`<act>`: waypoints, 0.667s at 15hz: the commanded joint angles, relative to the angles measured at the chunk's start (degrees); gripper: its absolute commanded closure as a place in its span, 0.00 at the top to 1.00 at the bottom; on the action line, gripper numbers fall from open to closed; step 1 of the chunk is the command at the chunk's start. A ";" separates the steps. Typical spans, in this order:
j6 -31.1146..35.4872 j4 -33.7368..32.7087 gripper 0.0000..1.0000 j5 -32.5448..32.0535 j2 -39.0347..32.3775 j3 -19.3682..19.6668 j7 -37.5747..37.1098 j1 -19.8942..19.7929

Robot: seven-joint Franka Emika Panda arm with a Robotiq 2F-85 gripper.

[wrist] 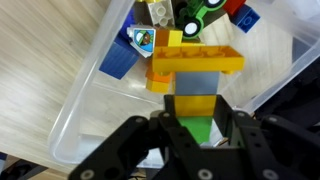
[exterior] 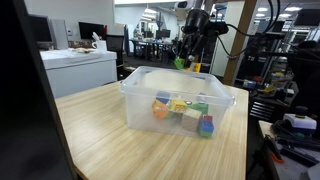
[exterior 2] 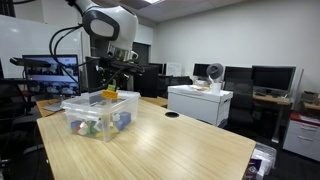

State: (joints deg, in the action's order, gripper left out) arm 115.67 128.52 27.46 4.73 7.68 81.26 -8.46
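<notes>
- The hand (wrist: 198, 122) is gripping a yellow-and-grey block stack (wrist: 195, 65) by one end, holding it above the bin (exterior: 140, 100).
- The bin is corralling loose blocks (exterior: 180, 108) on the counter (exterior: 95, 130).

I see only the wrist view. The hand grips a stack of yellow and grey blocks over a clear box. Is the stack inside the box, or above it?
Observer: Above it. In both exterior views the stack hangs in the hand at about the height of the rim of the box, well over the loose blocks.
Operator: Where on the table does the box stand?
Observer: In an exterior view it stands flat on the wooden table, close to one end of it.
</notes>
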 commanded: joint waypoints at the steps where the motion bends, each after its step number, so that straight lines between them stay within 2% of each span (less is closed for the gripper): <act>1: 0.03 1.91 0.75 -0.19 2.54 1.02 4.55 0.60; 4: 1.10 2.33 0.97 0.39 3.22 1.35 7.34 0.61; 6: 2.61 2.84 1.00 0.39 3.72 1.36 7.52 0.69; 10: 20.35 5.53 1.00 -0.71 4.56 0.55 5.38 1.69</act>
State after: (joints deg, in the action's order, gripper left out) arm 126.21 130.41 27.48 6.85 8.37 86.72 -7.80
